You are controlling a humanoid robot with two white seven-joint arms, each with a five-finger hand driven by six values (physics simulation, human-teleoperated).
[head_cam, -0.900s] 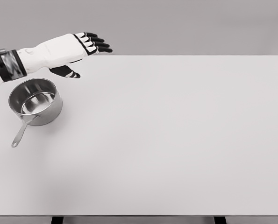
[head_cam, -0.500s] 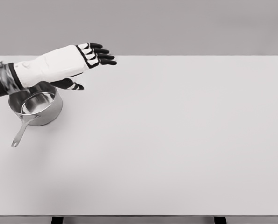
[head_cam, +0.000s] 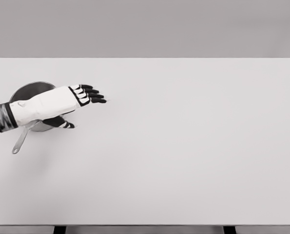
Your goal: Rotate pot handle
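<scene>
Left hand [head_cam: 62, 102] above the pot [head_cam: 25, 89] at the left edge of the frame, fingers extended and holding nothing.

The pot, a rigid, smooth steel vessel on the table [head_cam: 193, 146], probably slides and pivots easily; its thin handle [head_cam: 20, 140] points toward the lower left, clear of the hand, and its free end looks the best place to push or grip for leverage.

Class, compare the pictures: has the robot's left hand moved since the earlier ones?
Yes. The left hand has come down the picture, away from the table's far edge, and now lies across the pot, which has stayed put.
</scene>
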